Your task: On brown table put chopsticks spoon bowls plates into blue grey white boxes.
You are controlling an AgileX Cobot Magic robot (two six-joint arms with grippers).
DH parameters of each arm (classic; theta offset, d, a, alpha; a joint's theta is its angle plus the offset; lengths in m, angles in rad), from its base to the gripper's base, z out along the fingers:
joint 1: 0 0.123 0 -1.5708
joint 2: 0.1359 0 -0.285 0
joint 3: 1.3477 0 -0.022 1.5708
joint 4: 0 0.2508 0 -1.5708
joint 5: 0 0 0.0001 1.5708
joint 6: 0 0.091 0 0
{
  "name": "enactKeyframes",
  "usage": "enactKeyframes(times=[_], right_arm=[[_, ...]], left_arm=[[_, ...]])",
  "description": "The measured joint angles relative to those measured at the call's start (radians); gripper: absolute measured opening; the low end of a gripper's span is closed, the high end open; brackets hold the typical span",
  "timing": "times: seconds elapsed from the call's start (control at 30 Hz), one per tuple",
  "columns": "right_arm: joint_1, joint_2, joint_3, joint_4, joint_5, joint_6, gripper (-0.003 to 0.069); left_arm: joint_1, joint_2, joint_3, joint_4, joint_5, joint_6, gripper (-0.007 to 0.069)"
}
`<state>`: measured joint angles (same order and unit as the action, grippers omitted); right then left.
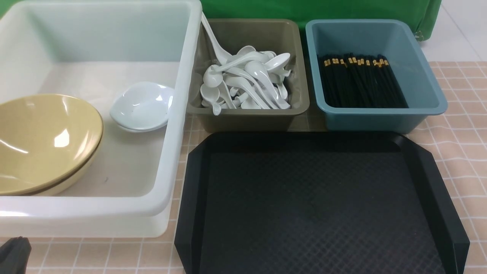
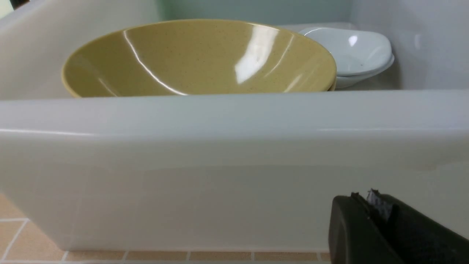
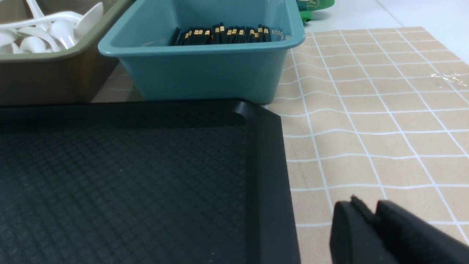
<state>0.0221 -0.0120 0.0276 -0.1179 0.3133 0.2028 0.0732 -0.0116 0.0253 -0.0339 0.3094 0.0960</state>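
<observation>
Item 1: white tub, on the robot's left of the brown surface. Holds mustard-yellow bowls, nested and tilted, and small white plates, stacked just beside them toward the tub's right wall. Both are glossy glazed ware, judged stiff, slippery and chippable; the bowls likely heavy for their width. Best hold: the rim, one finger inside and one outside.

Item 2: olive-grey bin, middle. Holds a loose heap of white soup spoons, one long handle leaning on the rim toward the tub. Light, smooth, breakable; the handle is the sensible place to pinch (the scoop would slide out).

Item 3: teal-blue bin, on the right. Holds black chopsticks lying side by side, gold bands at the far end. Light, stiff, thin, prone to rolling; take them across the middle.

Item 4: black tray, nearest the robot, nothing on it.

Item 5: left tool, low, in front of the tub's near wall, fingers pressed together, holding nothing.

Item 6: right tool, low over bare tiled surface just beside the tray's right edge; fingers nearly together with a slight gap, nothing between them.

Judgement: everything visible already sits in a bin; sorting looks complete.
</observation>
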Motion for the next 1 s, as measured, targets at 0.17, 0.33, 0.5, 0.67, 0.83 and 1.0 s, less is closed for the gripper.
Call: enactKeyframes(times=[0.17, 0.33, 0.5, 0.67, 0.83, 1.0], right_arm=[[0.000, 0.000, 0.000, 0.000, 0.000, 0.000, 0.0129], [0.000, 0.000, 0.000, 0.000, 0.000, 0.000, 0.0136], [0.000, 0.000, 0.000, 0.000, 0.000, 0.000, 0.0141], [0.000, 0.000, 0.000, 0.000, 0.000, 0.000, 0.0146], [0.000, 0.000, 0.000, 0.000, 0.000, 0.000, 0.0153], [0.000, 0.000, 0.000, 0.000, 0.000, 0.000, 0.0160]], left_arm=[[0.000, 0.000, 0.000, 0.000, 0.000, 0.000, 0.0004], [0.000, 0.000, 0.000, 0.000, 0.000, 0.000, 0.0004], [0.000, 0.000, 0.000, 0.000, 0.000, -0.001, 0.0004], [0.000, 0.000, 0.000, 0.000, 0.000, 0.000, 0.0004], [0.000, 0.000, 0.000, 0.000, 0.000, 0.000, 0.0004], [0.000, 0.000, 0.000, 0.000, 0.000, 0.000, 0.0004]])
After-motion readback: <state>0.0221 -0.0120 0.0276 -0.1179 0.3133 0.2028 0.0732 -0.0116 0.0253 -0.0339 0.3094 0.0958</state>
